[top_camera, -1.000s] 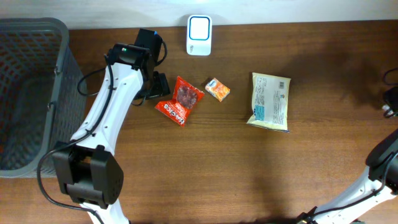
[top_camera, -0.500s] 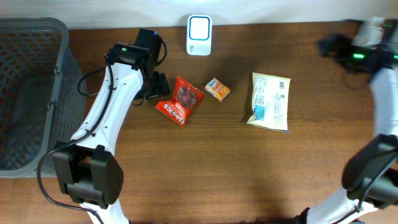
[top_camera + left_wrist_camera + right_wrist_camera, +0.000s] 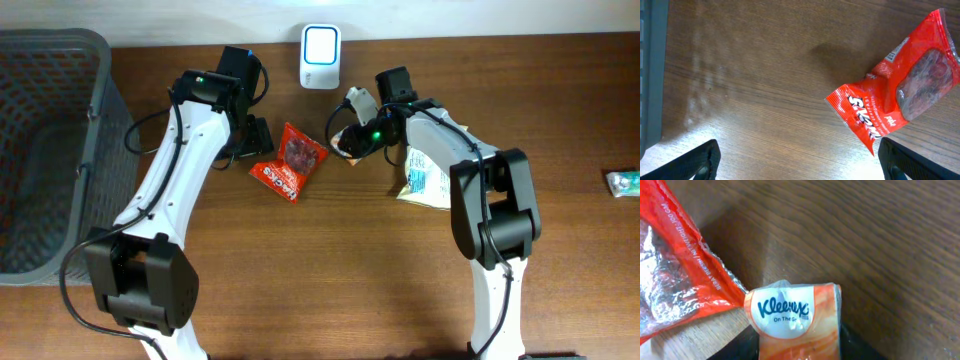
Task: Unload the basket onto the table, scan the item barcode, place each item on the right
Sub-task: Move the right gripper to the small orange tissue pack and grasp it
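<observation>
A small orange Kleenex tissue pack (image 3: 792, 315) lies on the wooden table, just right of a red snack packet (image 3: 675, 275). My right gripper (image 3: 800, 347) is down over the tissue pack, with a dark finger closing in on each of its long sides. From overhead this gripper (image 3: 358, 138) covers most of the tissue pack (image 3: 347, 153). The white scanner (image 3: 320, 57) stands at the back edge. My left gripper (image 3: 800, 167) hovers open over bare wood just left of the red snack packet (image 3: 895, 95), touching nothing.
A pale yellow bag (image 3: 436, 175) lies under the right arm's forearm. A dark mesh basket (image 3: 50, 150) fills the left edge. A small green-white item (image 3: 622, 182) rests at the far right edge.
The right arm swung in from the far right and came down on the orange tissue pack, its jaws opening and then narrowing around it. The left arm stayed still.
</observation>
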Available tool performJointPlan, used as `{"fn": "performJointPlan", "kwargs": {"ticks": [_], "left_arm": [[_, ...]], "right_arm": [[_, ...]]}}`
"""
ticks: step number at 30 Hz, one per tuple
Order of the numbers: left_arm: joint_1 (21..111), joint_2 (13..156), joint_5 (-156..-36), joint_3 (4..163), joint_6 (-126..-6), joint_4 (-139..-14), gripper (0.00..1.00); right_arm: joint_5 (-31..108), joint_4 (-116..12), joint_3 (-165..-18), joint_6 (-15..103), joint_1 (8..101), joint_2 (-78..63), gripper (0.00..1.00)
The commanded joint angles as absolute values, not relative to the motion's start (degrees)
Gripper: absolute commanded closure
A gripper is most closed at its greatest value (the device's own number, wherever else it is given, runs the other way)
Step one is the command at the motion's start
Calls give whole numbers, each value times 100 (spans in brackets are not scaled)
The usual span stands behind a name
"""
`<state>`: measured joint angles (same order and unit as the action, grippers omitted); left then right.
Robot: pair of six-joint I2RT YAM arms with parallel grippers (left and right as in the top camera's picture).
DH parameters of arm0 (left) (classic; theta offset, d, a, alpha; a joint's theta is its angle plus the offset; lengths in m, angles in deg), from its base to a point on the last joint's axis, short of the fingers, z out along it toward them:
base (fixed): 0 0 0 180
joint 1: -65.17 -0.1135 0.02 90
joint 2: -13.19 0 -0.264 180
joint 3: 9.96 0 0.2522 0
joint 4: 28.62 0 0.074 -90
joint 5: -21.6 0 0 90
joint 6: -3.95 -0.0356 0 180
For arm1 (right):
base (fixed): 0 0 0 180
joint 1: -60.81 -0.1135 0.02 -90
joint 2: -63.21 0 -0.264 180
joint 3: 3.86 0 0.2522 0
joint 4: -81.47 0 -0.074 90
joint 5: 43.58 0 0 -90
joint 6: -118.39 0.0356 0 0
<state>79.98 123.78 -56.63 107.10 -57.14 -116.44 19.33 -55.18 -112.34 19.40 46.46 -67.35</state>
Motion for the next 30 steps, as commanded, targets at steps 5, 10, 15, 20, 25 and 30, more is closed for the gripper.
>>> {"fn": "performJointPlan", "kwargs": {"ticks": [5,10,15,20,25,30], "left_arm": [[7967,12387,-5682,10699,-5782,-11640,1],[7967,12387,-5682,10699,-5782,-11640,1],[7967,12387,-5682,10699,-5782,-11640,1],[7967,12387,-5682,10699,-5782,-11640,1],[7967,12387,-5682,10699,-5782,-11640,1],[7967,12387,-5682,10699,-5782,-11640,1]], "right_arm": [[667,-5350,-11247,4272,4690,-6092,40],[2315,-4791,-11234,4401,4731,-6027,34],[2309,-4843,-10856,4349,4731,-6134,53],[1793,-5376,-10622,4344,4733,-6359,53],[1115,-5761,-10622,4349,4733,-6359,53],[1548,-5389,-10615,4346,4733,-6368,53]]}}
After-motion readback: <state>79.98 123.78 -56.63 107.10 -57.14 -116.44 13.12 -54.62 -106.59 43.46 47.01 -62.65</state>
